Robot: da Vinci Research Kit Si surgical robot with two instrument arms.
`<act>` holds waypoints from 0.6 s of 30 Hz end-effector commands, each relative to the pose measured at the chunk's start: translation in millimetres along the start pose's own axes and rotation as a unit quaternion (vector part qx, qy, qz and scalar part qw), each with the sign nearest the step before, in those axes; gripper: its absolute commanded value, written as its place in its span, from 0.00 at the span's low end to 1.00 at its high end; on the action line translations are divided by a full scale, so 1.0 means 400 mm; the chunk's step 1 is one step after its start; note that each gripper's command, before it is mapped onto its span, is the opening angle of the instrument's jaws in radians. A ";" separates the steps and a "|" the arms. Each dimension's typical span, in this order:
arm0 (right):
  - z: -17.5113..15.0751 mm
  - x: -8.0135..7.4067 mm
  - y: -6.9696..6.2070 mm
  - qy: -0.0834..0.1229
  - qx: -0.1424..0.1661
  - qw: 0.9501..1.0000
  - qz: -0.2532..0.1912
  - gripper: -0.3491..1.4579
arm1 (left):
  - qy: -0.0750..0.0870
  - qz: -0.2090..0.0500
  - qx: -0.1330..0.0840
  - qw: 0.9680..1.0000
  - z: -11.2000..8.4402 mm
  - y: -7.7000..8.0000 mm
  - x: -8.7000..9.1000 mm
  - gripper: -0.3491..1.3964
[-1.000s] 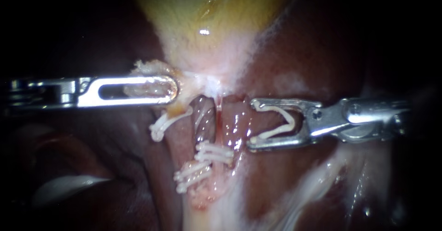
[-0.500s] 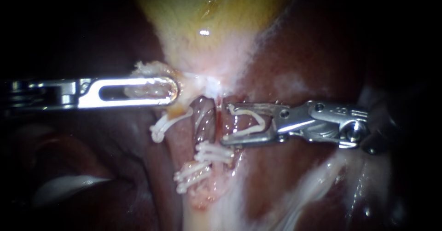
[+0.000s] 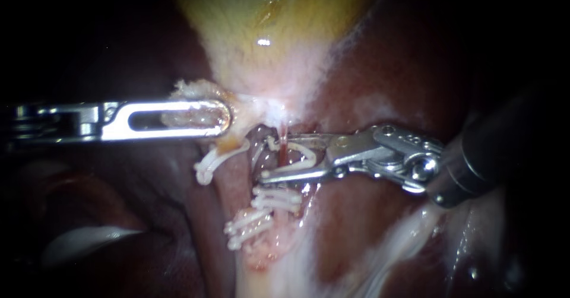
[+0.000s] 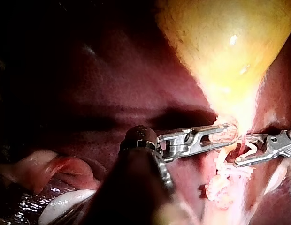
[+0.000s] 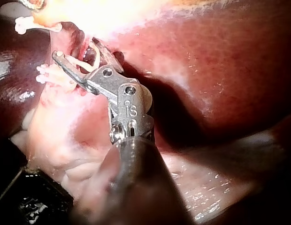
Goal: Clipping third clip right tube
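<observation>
Endoscope view: closest, low down, white shut clips [image 3: 276, 198] lie across the tubes. Just above them my right instrument [image 3: 272, 158] comes in from the right. Its jaws stand wide apart. An open clip [image 3: 306, 155] sits between them, one white leg along each jaw, so both jaws touch it. The jaws and the open clip lie across the right tube [image 3: 263, 157], one jaw higher on it and one lower. I cannot tell if the tube is truly between them. That tube is thin, dark red and wet, and it runs down to the shut clips. A little farther back my left instrument [image 3: 217, 117] comes in from the left. Its jaws lie close together and pinch a lump of pale tissue [image 3: 190, 88]. Farthest back sits the yellow, shiny gallbladder [image 3: 273, 19], with dark red liver [image 3: 386, 66] beside it.
</observation>
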State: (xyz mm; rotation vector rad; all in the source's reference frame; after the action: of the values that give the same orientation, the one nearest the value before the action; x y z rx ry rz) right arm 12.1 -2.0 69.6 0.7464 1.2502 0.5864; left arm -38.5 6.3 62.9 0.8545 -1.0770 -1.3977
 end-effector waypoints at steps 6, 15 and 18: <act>0.0002 0.0000 0.0001 0.011 0.006 1.000 0.004 0.46 | 0.000 0.000 0.000 1.000 0.0001 0.0001 0.0001 0.00; -0.0006 0.0006 -0.0011 0.047 0.053 0.996 0.049 0.46 | 0.000 0.000 0.000 1.000 0.0000 0.0004 0.0001 0.00; -0.0006 0.0014 -0.0024 0.057 0.069 0.994 0.056 0.46 | 0.000 0.000 0.001 1.000 0.0000 0.0006 0.0000 0.00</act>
State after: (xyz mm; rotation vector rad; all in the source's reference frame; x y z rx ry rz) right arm 12.0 -2.1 68.2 0.9266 1.3817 0.6489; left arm -38.4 6.3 63.1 0.8551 -1.0778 -1.3957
